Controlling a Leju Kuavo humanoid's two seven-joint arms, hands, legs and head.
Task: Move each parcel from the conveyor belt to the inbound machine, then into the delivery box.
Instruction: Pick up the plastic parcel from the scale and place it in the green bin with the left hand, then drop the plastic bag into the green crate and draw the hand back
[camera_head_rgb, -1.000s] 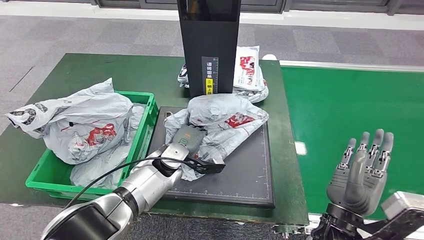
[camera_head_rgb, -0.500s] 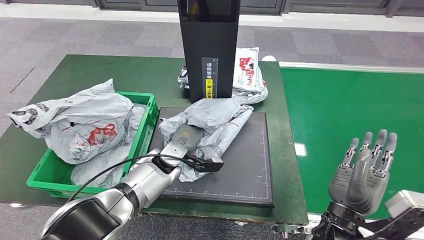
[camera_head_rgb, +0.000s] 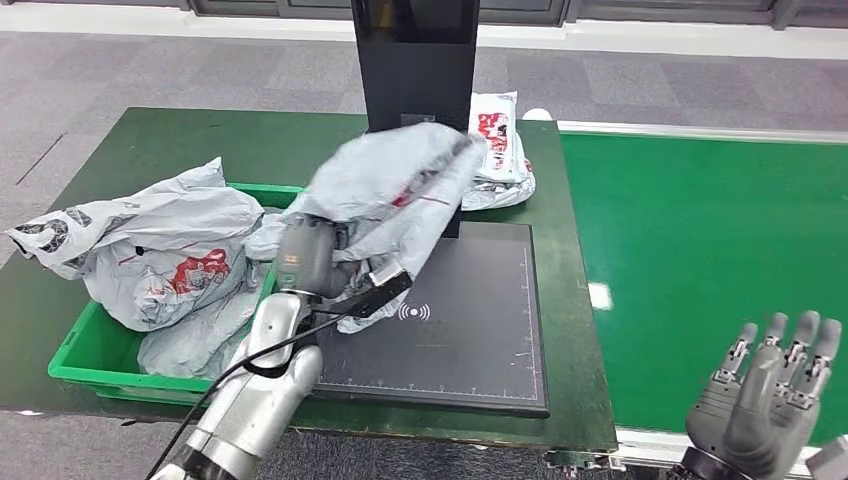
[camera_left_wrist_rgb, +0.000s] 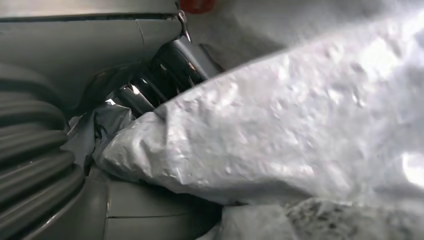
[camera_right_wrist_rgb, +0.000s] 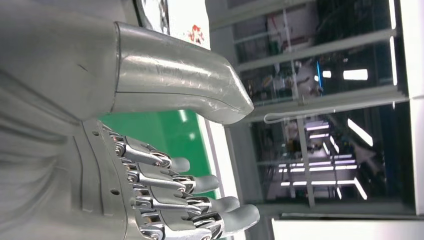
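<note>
Left hand has lifted grey parcel off scanner pad, right hand lower

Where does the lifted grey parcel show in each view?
Head view: parcel held up above the scanner pad, beside the green crate.
Left wrist view: parcel close up across the frame.
Right wrist view: not in it.
Shared landmark: left robot hand gripping it.

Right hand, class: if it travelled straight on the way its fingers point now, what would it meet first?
Probably nothing nearby: the right hand is open, its fingers pointing up and forward over the bare green conveyor belt. Depth is uncertain.
</note>
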